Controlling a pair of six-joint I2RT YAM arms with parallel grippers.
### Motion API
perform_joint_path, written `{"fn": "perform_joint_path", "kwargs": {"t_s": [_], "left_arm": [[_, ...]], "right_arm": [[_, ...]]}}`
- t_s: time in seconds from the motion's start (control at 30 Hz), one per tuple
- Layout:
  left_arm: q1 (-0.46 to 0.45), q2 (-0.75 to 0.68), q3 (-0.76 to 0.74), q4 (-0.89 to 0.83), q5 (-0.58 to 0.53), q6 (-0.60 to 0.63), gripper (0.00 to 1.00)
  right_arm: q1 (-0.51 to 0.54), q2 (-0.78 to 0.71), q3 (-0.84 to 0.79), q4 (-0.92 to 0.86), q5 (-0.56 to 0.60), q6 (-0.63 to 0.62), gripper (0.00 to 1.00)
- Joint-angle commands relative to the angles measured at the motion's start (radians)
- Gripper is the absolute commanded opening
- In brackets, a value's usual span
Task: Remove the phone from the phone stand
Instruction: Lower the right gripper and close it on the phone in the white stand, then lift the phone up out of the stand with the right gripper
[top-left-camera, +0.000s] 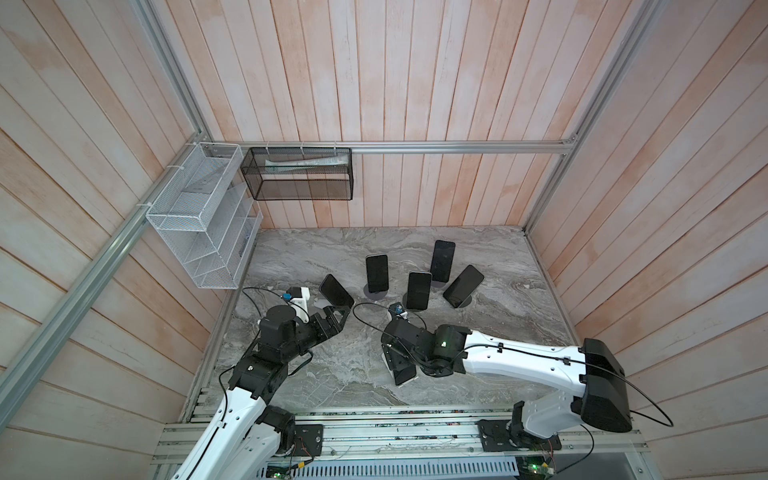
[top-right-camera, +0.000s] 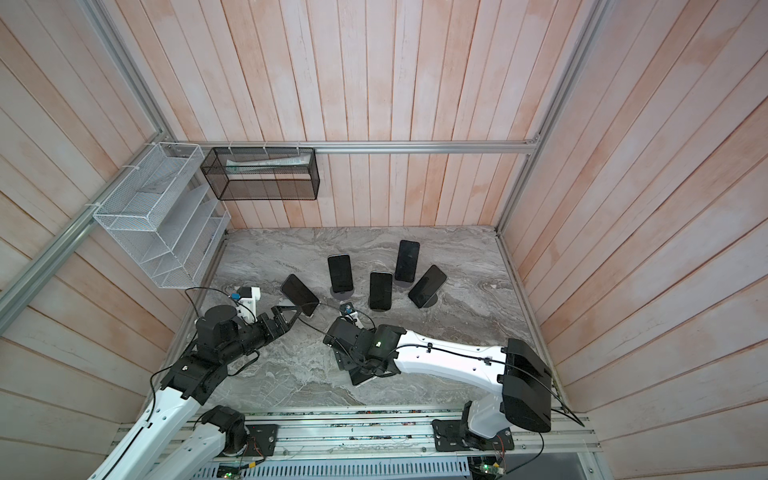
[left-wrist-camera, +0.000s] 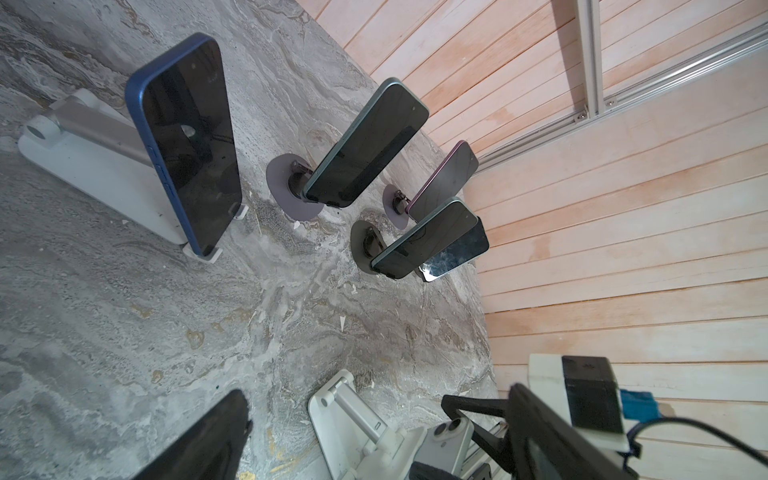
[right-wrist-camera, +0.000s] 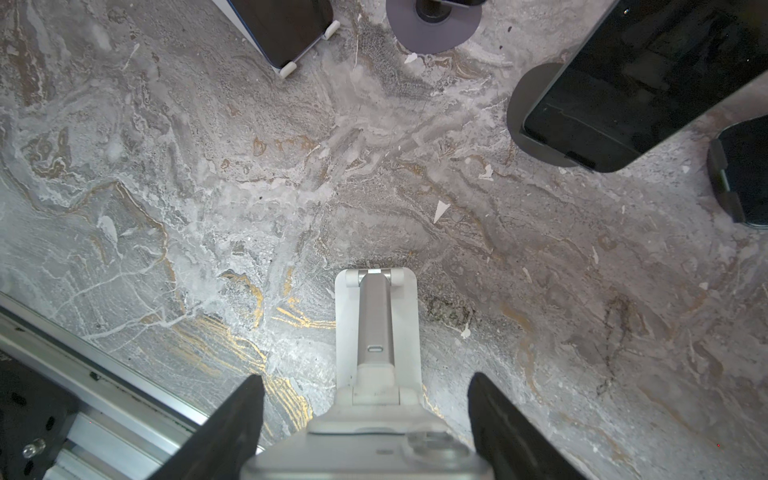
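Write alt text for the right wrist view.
The open right claw straddles a pale phone, seen from behind, propped on a white stand. Beyond, a grey marble table holds more dark-screened phones on stands.

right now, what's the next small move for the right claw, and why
Probably close the right claw on the pale phone. It straddles the phone's side edges, seemingly with slim gaps, while the phone sits in the white stand; lifting before gripping would likely leave it there.
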Motion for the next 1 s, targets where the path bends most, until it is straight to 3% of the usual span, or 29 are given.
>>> {"fn": "perform_joint_path", "kwargs": {"t_s": [0.0,0.73,0.97], "left_arm": [[-0.003,-0.005,-0.013,0.027,0.019,-0.005,0.98],[-0.003,0.022,0.051,0.048,0.008,0.009,0.98],[-0.003,0.034,0.091,0.031,0.002,0.039,0.98]], "right_arm": [[-0.003,0.002,-0.012,-0.002,0.013,-0.008,0.73],[0.013,-0.086,0.111,-0.101,0.132,-0.040,0.66],[-0.038,-0.136,0.148,-0.135,0.146,-0.092,0.66]]}}
